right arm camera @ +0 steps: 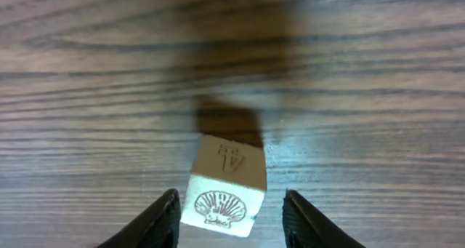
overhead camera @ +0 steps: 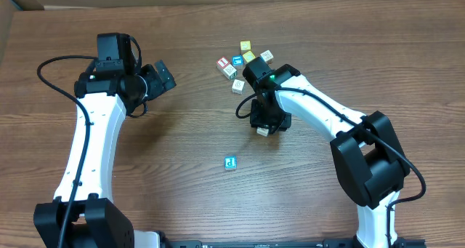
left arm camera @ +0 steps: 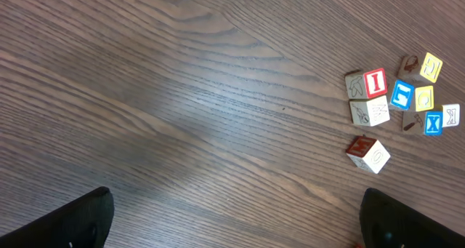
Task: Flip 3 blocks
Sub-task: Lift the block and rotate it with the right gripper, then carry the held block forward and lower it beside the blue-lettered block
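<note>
Block (right arm camera: 221,190) with a shell face sits tilted between the right gripper's (right arm camera: 229,204) narrow jaws, apart from the cluster (overhead camera: 243,59); whether they pinch it I cannot tell. Likely one flip is in hand. Next it needs a firm grip, a lift, a roll and a set-down. Left gripper (left arm camera: 236,222) hangs wide, well apart.

I find brown wooden table (overhead camera: 182,132) bare left and centre | huddle of small wooden letter cubes (overhead camera: 237,61) blocks far middle | lone blue-P wooden cube (overhead camera: 230,162) near front | white right arm (overhead camera: 320,110) crosses right
</note>
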Available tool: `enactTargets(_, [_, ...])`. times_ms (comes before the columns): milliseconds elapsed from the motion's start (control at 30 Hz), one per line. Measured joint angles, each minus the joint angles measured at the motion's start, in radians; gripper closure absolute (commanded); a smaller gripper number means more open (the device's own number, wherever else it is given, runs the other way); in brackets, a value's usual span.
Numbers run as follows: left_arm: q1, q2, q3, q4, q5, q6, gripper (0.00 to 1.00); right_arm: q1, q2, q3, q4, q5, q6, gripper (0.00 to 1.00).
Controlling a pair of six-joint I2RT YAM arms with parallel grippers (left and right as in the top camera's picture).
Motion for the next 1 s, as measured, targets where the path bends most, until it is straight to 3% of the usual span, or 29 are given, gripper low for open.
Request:
enactTargets(467, [0.0,0.0,0.0,0.0,0.0,0.0,0.0,0.0,0.0,0.0,0.021,-0.051,0.0,0.52])
enactTargets(533, [0.0,0.0,0.0,0.0,0.0,0.0,0.0,0.0,0.0,0.0,0.028,-0.051,0.002,0.35])
enactTargets(600, [0.0,0.0,0.0,0.0,0.0,0.0,0.0,0.0,0.0,0.0,0.034,-0.052,0.011,0.02])
enactTargets(667, [0.0,0.0,0.0,0.0,0.0,0.0,0.0,0.0,0.001,0.0,0.038,-0.055,0.002,0.0])
enactTargets(833, [0.0,0.0,0.0,0.0,0.0,0.0,0.0,0.0,0.001,-0.006,0.054,-0.058,0.004,0.0])
enactTargets(900, [0.0,0.0,0.0,0.0,0.0,0.0,0.0,0.0,0.001,-0.023,0.071,-0.058,0.003,0.13])
enactTargets(1000, [0.0,0.0,0.0,0.0,0.0,0.0,0.0,0.0,0.002,-0.053,0.089,-0.059,0.013,0.48])
